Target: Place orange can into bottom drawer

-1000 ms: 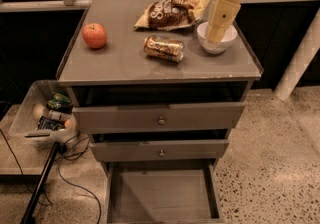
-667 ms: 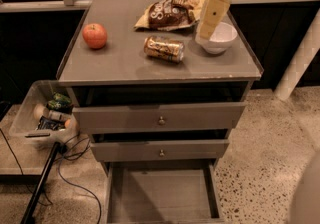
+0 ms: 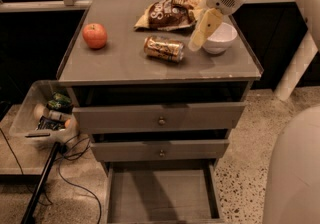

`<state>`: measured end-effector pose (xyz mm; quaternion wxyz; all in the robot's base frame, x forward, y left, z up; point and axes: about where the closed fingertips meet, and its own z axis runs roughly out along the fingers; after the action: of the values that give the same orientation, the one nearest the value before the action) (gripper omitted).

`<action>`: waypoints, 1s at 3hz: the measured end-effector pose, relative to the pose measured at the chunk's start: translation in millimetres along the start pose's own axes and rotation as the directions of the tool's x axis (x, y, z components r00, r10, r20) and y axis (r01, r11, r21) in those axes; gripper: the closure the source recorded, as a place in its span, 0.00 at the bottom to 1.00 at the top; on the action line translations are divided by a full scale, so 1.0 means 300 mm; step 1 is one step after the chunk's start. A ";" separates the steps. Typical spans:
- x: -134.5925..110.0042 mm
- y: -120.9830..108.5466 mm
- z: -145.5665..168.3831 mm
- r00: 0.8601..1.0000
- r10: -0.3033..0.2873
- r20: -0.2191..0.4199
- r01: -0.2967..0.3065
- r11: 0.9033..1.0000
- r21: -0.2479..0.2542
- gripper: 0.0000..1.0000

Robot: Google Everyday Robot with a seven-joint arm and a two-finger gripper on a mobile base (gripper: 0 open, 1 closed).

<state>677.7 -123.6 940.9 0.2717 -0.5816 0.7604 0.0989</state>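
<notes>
The orange can (image 3: pixel 164 48) lies on its side on the cabinet top (image 3: pixel 125 63), near the middle. My gripper (image 3: pixel 199 42) hangs from the upper right, just right of the can and a little above the top, in front of the white bowl. It holds nothing. The bottom drawer (image 3: pixel 162 193) is pulled out below, its bare floor showing.
A red apple (image 3: pixel 95 35) sits at the left of the top. A crinkled snack bag (image 3: pixel 167 13) lies at the back. A white bowl (image 3: pixel 220 38) stands right of the can. A bin of items (image 3: pixel 47 115) and cables lie on the floor at left.
My gripper has moved left and down from over the white bowl toward the can. The can, apple, bag and drawers have not moved.
</notes>
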 end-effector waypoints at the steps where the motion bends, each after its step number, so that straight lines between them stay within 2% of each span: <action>1: -0.007 -0.007 0.003 1.000 -0.004 -0.011 0.004 1.000 0.012 0.00; 2: -0.046 0.011 0.002 1.000 0.025 0.008 -0.025 0.998 0.063 0.00; 3: -0.083 0.070 0.059 0.995 0.081 0.055 -0.087 0.991 0.106 0.00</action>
<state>667.6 -88.3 935.9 0.3176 -0.5307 0.7814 0.0835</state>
